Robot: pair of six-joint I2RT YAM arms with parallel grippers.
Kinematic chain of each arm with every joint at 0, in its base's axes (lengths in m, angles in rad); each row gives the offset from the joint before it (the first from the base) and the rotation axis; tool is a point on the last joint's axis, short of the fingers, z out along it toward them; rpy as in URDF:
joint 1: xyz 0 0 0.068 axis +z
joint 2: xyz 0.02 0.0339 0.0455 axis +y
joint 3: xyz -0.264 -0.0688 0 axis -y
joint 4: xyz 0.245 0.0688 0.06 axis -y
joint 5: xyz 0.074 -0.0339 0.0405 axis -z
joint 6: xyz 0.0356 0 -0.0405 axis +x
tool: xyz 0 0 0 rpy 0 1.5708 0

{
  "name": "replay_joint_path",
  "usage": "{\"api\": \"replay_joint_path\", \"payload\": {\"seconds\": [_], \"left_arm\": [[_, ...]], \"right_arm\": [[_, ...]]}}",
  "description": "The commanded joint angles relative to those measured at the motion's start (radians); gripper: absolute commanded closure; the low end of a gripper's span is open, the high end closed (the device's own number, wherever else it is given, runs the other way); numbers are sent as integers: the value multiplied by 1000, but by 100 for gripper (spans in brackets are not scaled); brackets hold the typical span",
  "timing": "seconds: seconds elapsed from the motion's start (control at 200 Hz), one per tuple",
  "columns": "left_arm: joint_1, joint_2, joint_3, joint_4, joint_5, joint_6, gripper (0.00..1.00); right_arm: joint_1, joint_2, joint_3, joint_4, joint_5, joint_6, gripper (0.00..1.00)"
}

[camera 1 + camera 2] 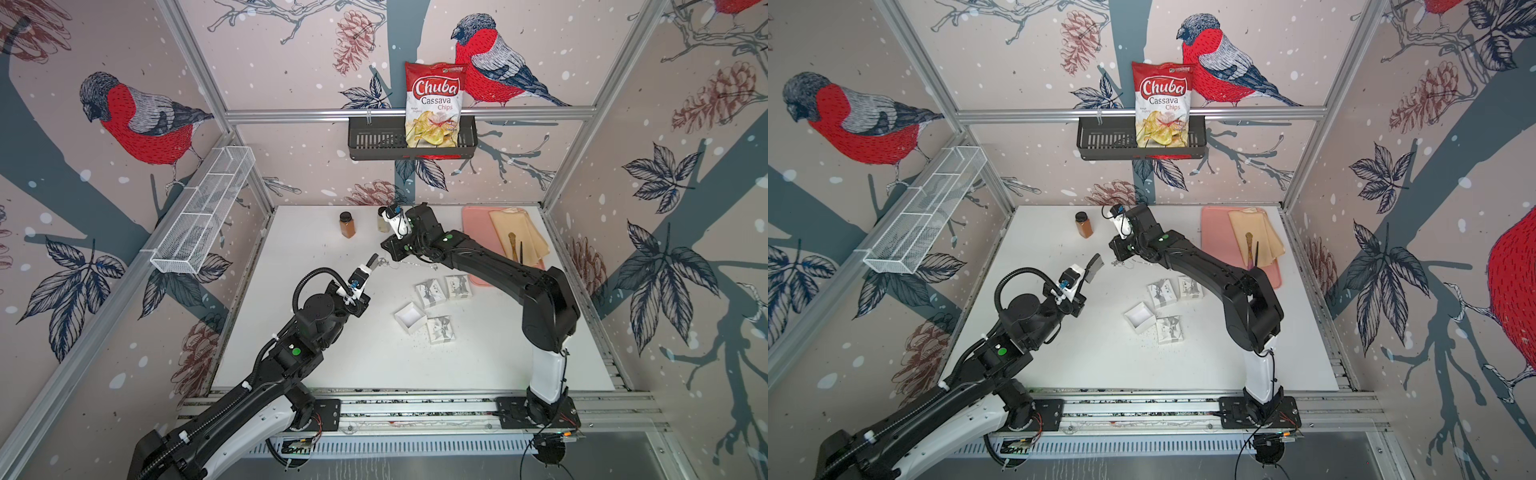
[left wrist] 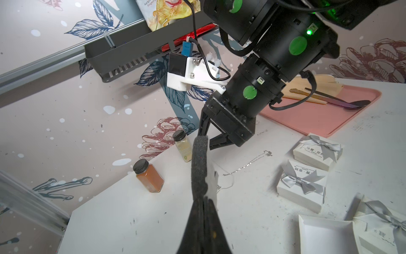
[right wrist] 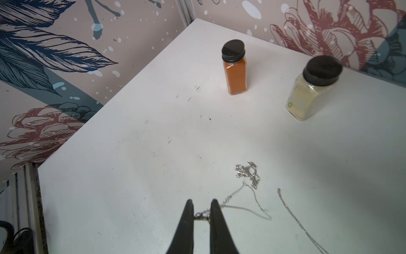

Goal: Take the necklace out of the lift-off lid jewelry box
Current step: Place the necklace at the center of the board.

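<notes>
The thin silver necklace (image 3: 248, 173) hangs from my right gripper; the chains on the white table, behind the boxes to the left, show in both top views (image 1: 409, 264) (image 1: 1133, 262). My right gripper (image 3: 202, 203) holds the necklace's end, with its narrow jaws shut on the clasp. The white lift-off lid jewelry box (image 1: 410, 317) stands open, its ribboned lid (image 1: 440, 329) beside it. My left gripper (image 2: 203, 198) hovers left of the necklace, shut on a dark grey foam insert (image 2: 198, 167) with a white backing, seen as a dark slab in a top view (image 1: 1094, 265).
Two closed ribboned boxes (image 1: 430, 292) (image 1: 458, 286) sit behind the open one. An orange spice jar (image 1: 347, 225) and a pale jar (image 3: 307, 92) stand at the back. A pink tray (image 1: 473, 232) with napkin and cutlery is back right. A black basket (image 1: 374, 141) holds a chips bag.
</notes>
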Motion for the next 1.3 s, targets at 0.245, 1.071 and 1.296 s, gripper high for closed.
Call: {"api": "replay_joint_path", "payload": {"seconds": [0.245,1.071,1.296], "left_arm": [[2,-143,-78,128,-80,-7,100],[1,-169,-77,110,-52,-35,100],[2,-155,-75,118,-38,-35,100]], "right_arm": [[18,133,198,-81,-62,6,100],[38,269,404,-170,-104,-28,100],[-10,175,99,-117,-84,6,100]]}}
